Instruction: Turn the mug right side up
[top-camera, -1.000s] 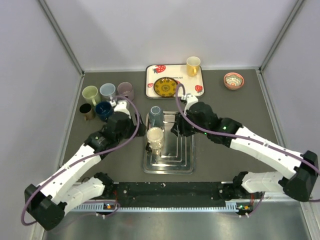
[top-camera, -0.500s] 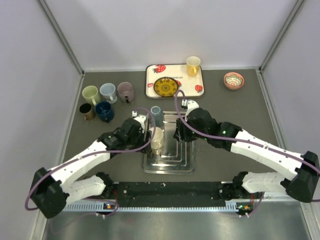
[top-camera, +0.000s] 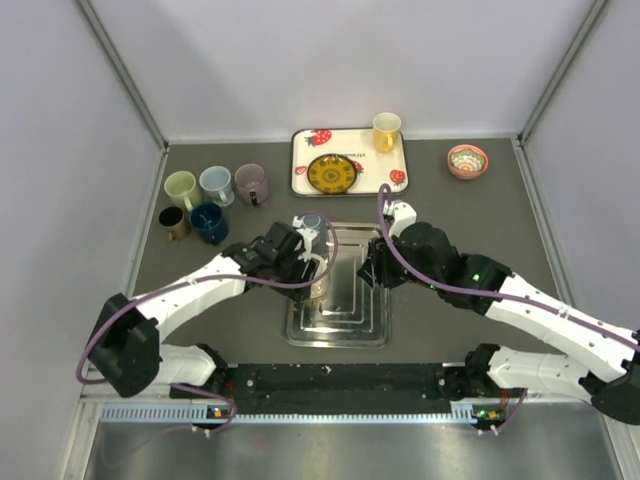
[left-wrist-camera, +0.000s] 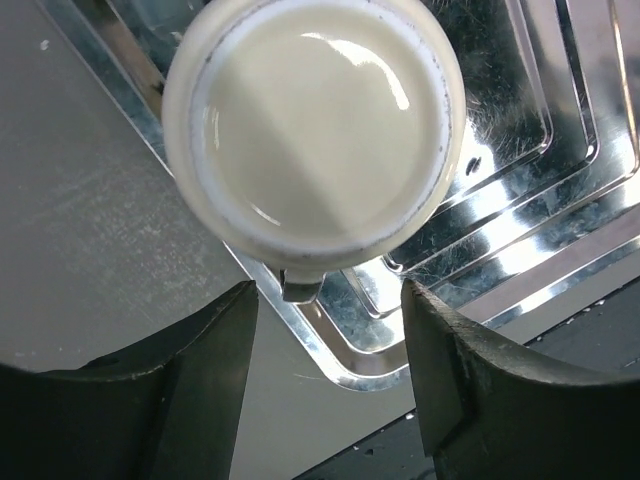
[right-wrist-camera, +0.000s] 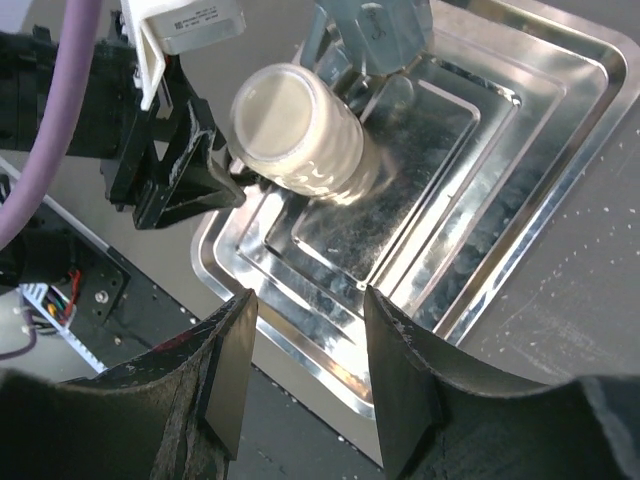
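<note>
The mug (left-wrist-camera: 315, 130) stood bottom-up on the tray's (left-wrist-camera: 560, 200) left side. The left claw (left-wrist-camera: 325, 330) gaped wide just beside it, empty; the right claw (right-wrist-camera: 305, 330) hung open, empty, above the tray

- Left wrist view: the mug (left-wrist-camera: 315, 120) loses its far edge to the top of the frame. Its mouth is out of sight, and its handle (left-wrist-camera: 300, 289) is just a stub.
- The left gripper (left-wrist-camera: 328, 297) has its fingers (left-wrist-camera: 190, 390) running off the bottom edge.
- From above, that gripper covers most of the mug, and contact can't be told. The grey-blue cup (top-camera: 312, 220) just beyond is half covered.
- The right gripper (right-wrist-camera: 307, 295) shows dark, blurred fingers (right-wrist-camera: 225, 390), cut off below.
</note>
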